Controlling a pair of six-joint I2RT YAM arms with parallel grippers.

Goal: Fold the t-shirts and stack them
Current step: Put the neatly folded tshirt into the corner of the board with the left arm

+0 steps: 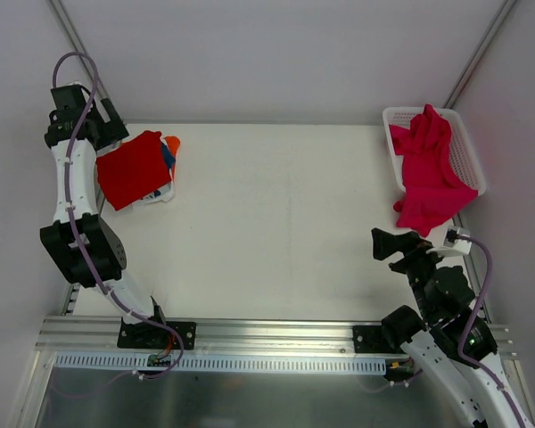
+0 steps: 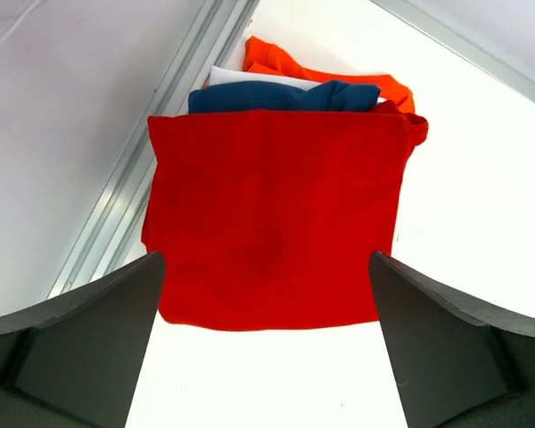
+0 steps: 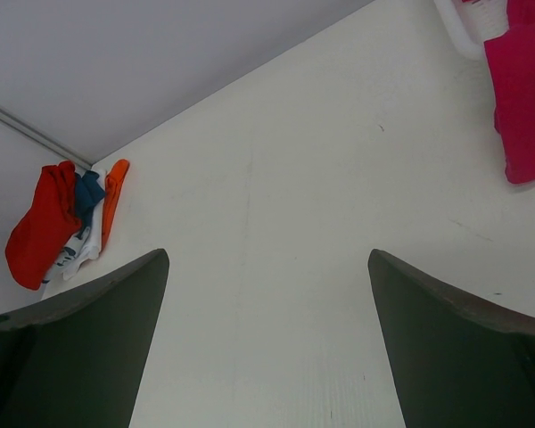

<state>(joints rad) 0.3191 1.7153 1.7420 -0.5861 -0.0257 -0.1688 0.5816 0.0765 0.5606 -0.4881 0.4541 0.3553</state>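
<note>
**Presently: three folded, one draped, nothing gripped**

Upper left of the overhead view: plain bright red cloth t-shirt (image 1: 134,168), folded to a rough square, topmost on a small pile on the white tabletop (image 1: 276,223). Beneath it, poking out along the right edge: white cloth t-shirt with navy print (image 1: 167,160) and navy parts and orange cloth t-shirt (image 1: 173,143). Same pile in the left wrist view, filling the middle of the frame, with red across the centre, navy and a strip of white just above, and orange at the very top.

Upper right of the overhead view: magenta-pink cloth t-shirt (image 1: 431,169), unfolded and crumpled, partly inside the white plastic mesh basket (image 1: 471,153). Lower part spilling over the basket's near rim onto the tabletop.

Left gripper (image 2: 267,260): far upper left of the overhead view, just beside the pile. Jaws spread wide apart, framing the near corners of the red shirt in the wrist view. Nothing clamped; contact with the cloth not discernible.

Right gripper (image 3: 267,259): lower right of the overhead view, near the pink shirt's hanging end yet apart from it. Jaws likewise wide apart, holding nothing, with bare tabletop between them in the wrist view. Pile small at that frame's left edge, pink cloth at its upper right corner.
</note>
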